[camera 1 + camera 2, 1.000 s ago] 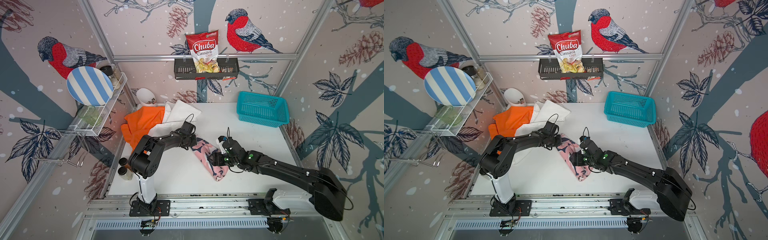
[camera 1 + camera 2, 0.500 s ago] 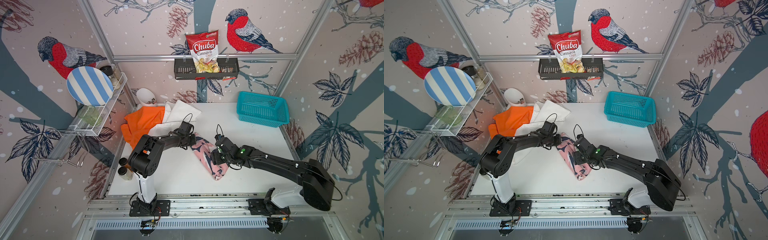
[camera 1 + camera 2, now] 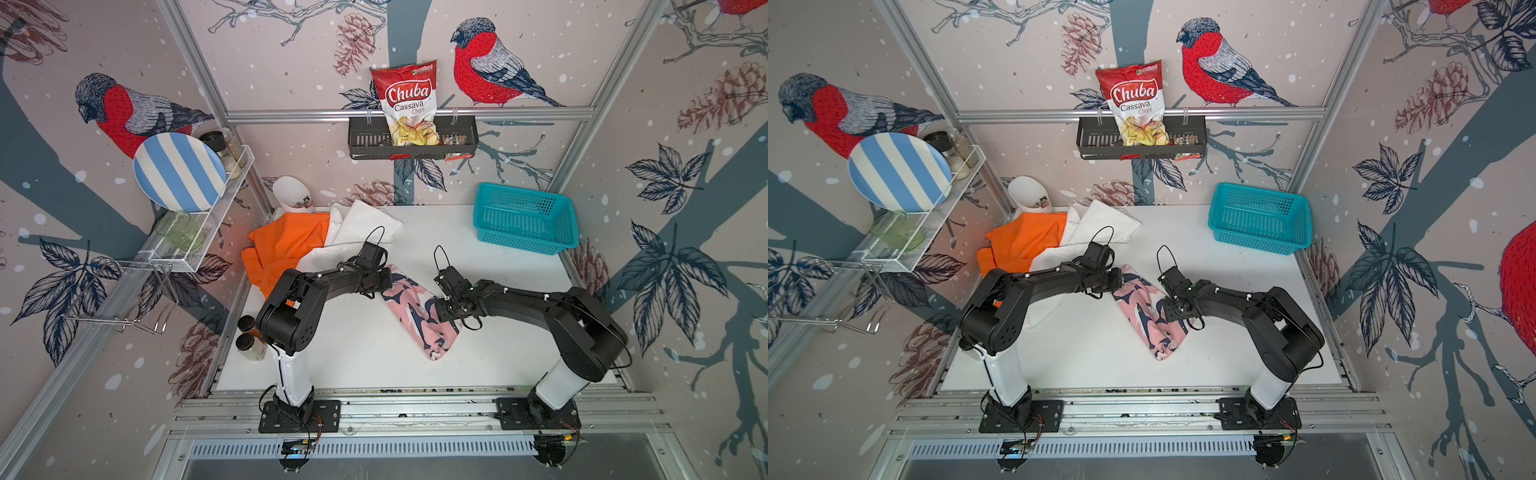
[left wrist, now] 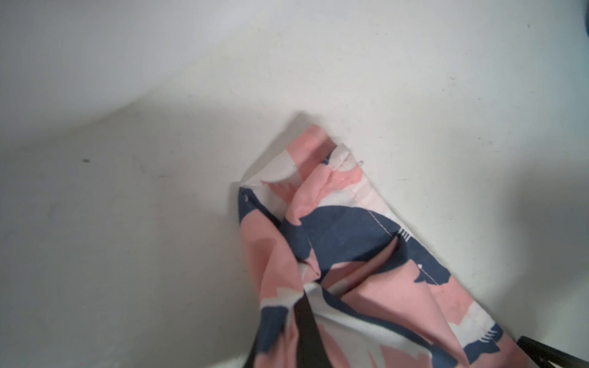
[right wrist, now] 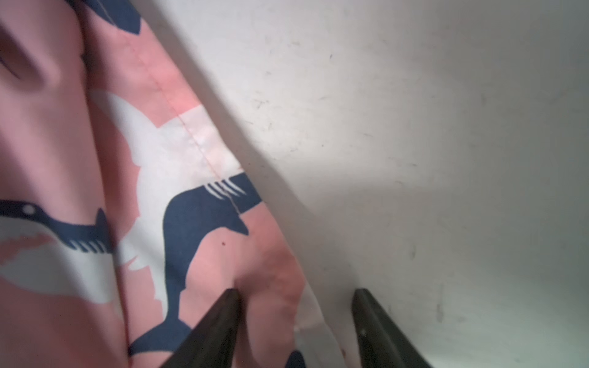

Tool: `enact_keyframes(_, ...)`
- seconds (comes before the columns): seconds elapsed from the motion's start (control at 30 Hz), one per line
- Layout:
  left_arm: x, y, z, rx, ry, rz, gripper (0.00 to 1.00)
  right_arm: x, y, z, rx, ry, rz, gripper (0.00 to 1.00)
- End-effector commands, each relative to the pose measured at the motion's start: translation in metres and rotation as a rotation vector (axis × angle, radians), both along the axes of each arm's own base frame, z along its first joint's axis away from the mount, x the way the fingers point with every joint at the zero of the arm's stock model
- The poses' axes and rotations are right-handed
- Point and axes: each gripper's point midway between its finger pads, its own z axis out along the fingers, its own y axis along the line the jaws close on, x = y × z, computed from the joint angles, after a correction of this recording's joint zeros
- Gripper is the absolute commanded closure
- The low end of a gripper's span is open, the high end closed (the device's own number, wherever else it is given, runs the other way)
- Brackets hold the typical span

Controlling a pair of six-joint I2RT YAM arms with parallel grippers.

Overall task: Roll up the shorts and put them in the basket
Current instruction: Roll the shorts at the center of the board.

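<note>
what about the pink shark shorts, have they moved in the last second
No. The pink shorts lie where they did, just as far from the teal basket.

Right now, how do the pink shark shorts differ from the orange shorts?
The pink shorts carry a navy-and-white shark print; the orange shorts are plain. The pink shorts lie mid-table, bunched into a narrow strip; the orange shorts lie spread at the far left corner, against the white shorts. The left claw pinches the pink shorts; the orange shorts are untouched. Both lie on the white table.
</note>
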Motion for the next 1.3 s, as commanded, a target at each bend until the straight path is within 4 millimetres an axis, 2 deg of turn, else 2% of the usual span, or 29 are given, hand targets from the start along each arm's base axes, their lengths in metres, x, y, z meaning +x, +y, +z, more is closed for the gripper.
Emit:
enact_keyframes(0.0,-0.026,0.038,-0.022,0.159,0.131,0.042,1.00,-0.017,-0.030,-0.016,-0.114,0.046,-0.042,0.72)
enact_keyframes(0.07,-0.026,0.048,-0.020,0.175,0.132,0.064,1.00,-0.026,-0.040,-0.020,-0.130,0.062,-0.061,0.89)
enact_keyframes(0.13,-0.025,0.057,-0.018,0.193,0.130,0.085,1.00,-0.033,-0.048,-0.021,-0.135,0.067,-0.078,0.99)
enact_keyframes(0.33,-0.027,0.064,-0.015,0.203,0.137,0.093,1.00,-0.035,-0.055,-0.013,-0.148,0.053,-0.124,0.99)
enact_keyframes(0.4,-0.025,0.055,-0.014,0.155,0.131,0.075,1.00,-0.033,-0.051,-0.009,-0.136,0.038,-0.118,0.89)
enact_keyframes(0.47,-0.024,0.045,-0.014,0.142,0.138,0.052,1.00,-0.030,-0.041,0.002,-0.128,0.017,-0.100,0.74)
enact_keyframes(0.57,-0.021,0.039,-0.012,0.150,0.137,0.034,1.00,-0.020,-0.031,0.035,-0.168,-0.070,-0.097,0.53)
enact_keyframes(0.67,-0.022,0.040,-0.012,0.152,0.137,0.033,1.00,-0.015,-0.024,0.076,-0.220,-0.173,-0.100,0.44)
enact_keyframes(0.73,-0.023,0.041,-0.013,0.156,0.139,0.032,1.00,-0.017,-0.015,0.097,-0.247,-0.218,-0.085,0.41)
enact_keyframes(0.8,-0.024,0.041,-0.014,0.157,0.145,0.031,1.00,-0.024,0.005,0.115,-0.211,-0.243,-0.048,0.40)
enact_keyframes(0.87,-0.024,0.041,-0.015,0.156,0.146,0.032,1.00,-0.039,0.035,0.123,-0.151,-0.236,0.015,0.36)
enact_keyframes(0.93,-0.025,0.041,-0.017,0.156,0.151,0.031,1.00,-0.056,0.060,0.121,-0.129,-0.219,0.070,0.28)
enact_keyframes(0.97,-0.025,0.041,-0.017,0.157,0.151,0.031,1.00,-0.065,0.070,0.117,-0.143,-0.217,0.093,0.18)
enact_keyframes(1.03,-0.024,0.041,-0.018,0.158,0.153,0.033,1.00,-0.080,0.083,0.105,-0.189,-0.213,0.127,0.08)
enact_keyframes(1.17,-0.025,0.041,-0.022,0.158,0.162,0.026,1.00,-0.098,0.096,0.077,-0.313,-0.232,0.174,0.03)
enact_keyframes(1.27,-0.025,0.040,-0.023,0.159,0.165,0.023,1.00,-0.099,0.091,0.061,-0.474,-0.286,0.186,0.03)
